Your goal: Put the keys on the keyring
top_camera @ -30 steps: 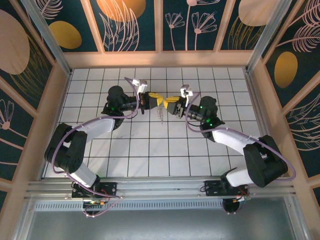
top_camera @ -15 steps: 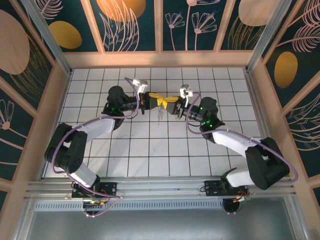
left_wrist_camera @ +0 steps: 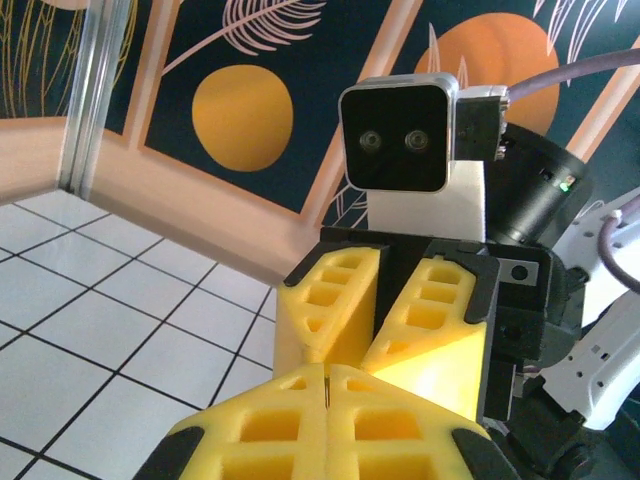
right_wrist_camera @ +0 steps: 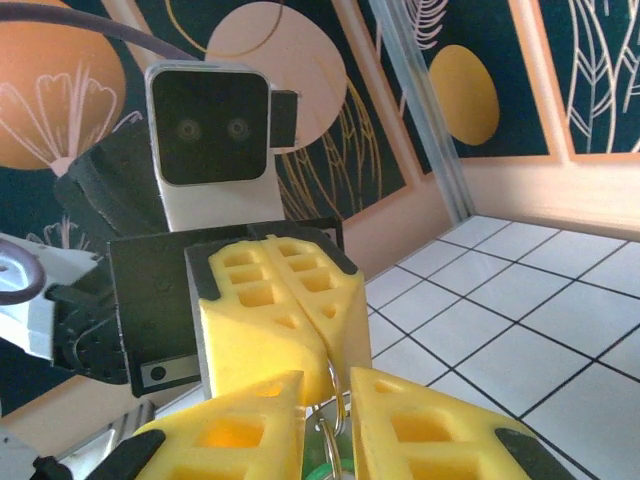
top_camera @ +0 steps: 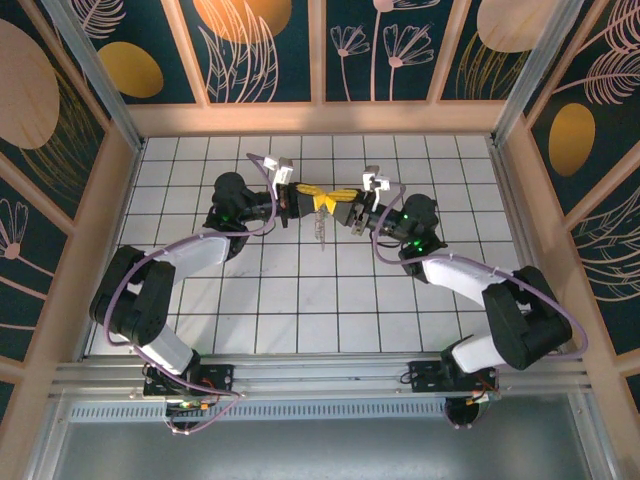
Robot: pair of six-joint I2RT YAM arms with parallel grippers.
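The two arms are brought nose to nose above the middle of the counter point(top_camera: 300, 300). The left jaws are pressed tight together. The right jaws are held a little apart. The thin keyring point(right_wrist_camera: 343, 400) and the green head of the keys point(right_wrist_camera: 325, 466) are seen in the gap between them. Whether they are being squeezed there cannot be told. From above, a small silver piece point(top_camera: 322, 232) is seen hanging under the meeting place. It is most likely part of the keys.

A few things could go wrong from here. The ring is thin and smooth, so it could be let slip if one side is loosened too soon. Then everything would be dropped onto the counter. The key could be pushed against the ring's wire instead of into its opening, and it would be turned aside or knocked loose. The yellow pads point(left_wrist_camera: 430, 330) are very close, so they could be bumped together if either arm is moved too fast. Small, slow moves are called for.
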